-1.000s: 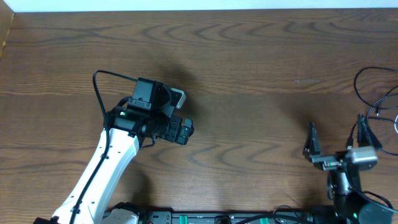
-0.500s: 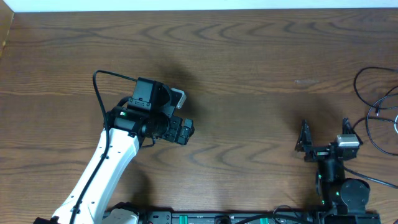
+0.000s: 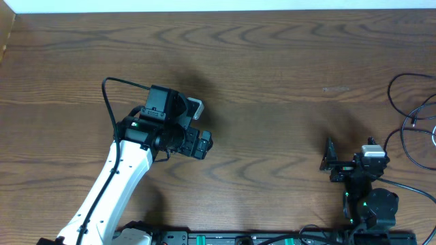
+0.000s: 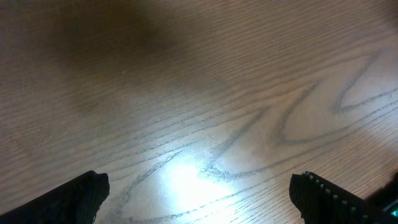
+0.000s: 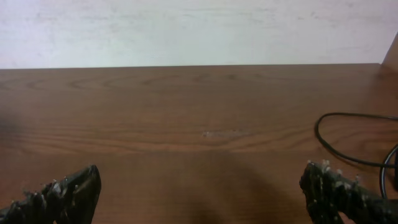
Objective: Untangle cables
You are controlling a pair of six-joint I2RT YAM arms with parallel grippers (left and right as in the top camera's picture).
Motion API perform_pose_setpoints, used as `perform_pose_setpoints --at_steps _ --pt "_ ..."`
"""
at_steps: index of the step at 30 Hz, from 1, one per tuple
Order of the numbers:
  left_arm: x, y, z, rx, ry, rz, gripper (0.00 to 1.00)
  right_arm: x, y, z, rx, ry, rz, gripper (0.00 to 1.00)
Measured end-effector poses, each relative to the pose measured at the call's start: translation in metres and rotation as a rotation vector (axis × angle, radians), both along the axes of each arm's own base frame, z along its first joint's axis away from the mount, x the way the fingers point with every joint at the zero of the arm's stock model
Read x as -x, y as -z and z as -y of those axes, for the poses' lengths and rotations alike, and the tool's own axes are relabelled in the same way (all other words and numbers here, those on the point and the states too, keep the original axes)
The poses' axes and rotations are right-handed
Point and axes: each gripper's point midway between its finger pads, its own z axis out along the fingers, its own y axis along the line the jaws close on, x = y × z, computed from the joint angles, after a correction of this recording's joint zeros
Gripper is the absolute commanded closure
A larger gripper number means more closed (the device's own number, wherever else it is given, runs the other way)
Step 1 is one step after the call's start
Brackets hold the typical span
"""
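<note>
Thin black cables (image 3: 390, 90) lie in loops at the far right edge of the wooden table (image 3: 272, 61). One black loop shows at the right of the right wrist view (image 5: 318, 132). I cannot make out a white cable. My right gripper (image 3: 349, 156) is open and empty near the front edge, to the left of the cables and apart from them; its fingertips (image 5: 205, 196) are spread wide. My left gripper (image 3: 203, 143) is open and empty over bare wood at the middle left, far from the cables; its fingertips (image 4: 199, 202) are spread wide too.
The white left arm (image 3: 116, 184) slants in from the front left, with its own thick black wire (image 3: 109, 92) looping behind the wrist. A pale wall (image 5: 199, 31) stands behind the table's far edge.
My right gripper has drawn back toward the front edge and shifted a little left, away from the cables, still open. The left arm has not moved.
</note>
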Motion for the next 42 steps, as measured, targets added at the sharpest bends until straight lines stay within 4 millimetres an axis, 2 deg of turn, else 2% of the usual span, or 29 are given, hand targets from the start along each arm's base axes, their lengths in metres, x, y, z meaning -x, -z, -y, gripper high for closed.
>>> perform_pose_setpoints --at_steps 13,21,24,30,31,34,37,40,42 --pt "0.000 0.000 0.000 0.000 0.001 0.002 0.01 0.000 0.000 0.000 -0.054 0.008 -0.002 0.01" --pt "-0.008 -0.003 0.002 0.010 0.000 0.035 0.01 0.000 0.000 0.000 -0.054 0.008 -0.001 0.01" --pt "-0.010 -0.012 0.003 0.021 -0.001 0.072 0.01 0.000 0.000 0.000 -0.055 0.008 -0.001 0.01" --pt "-0.015 -0.062 0.004 0.083 -0.007 0.275 0.01 0.000 0.000 0.000 -0.057 0.008 0.000 0.01" --pt "-0.010 -0.082 0.003 0.103 -0.008 0.345 0.01 0.000 0.000 0.000 -0.057 0.009 0.001 0.01" --pt "-0.001 -0.104 0.000 0.126 -0.008 0.423 0.01 0.000 0.000 0.000 -0.057 0.008 0.001 0.01" --pt "0.020 -0.148 -0.007 0.185 -0.031 0.578 0.01 0.000 -0.001 0.000 -0.057 0.008 0.004 0.01" --pt "0.059 -0.195 -0.019 0.269 -0.072 0.755 0.01 0.000 -0.001 0.000 -0.058 0.009 0.005 0.01" --pt "0.075 -0.204 -0.027 0.289 -0.100 0.796 0.01 0.000 -0.001 0.000 -0.058 0.008 0.005 0.01"
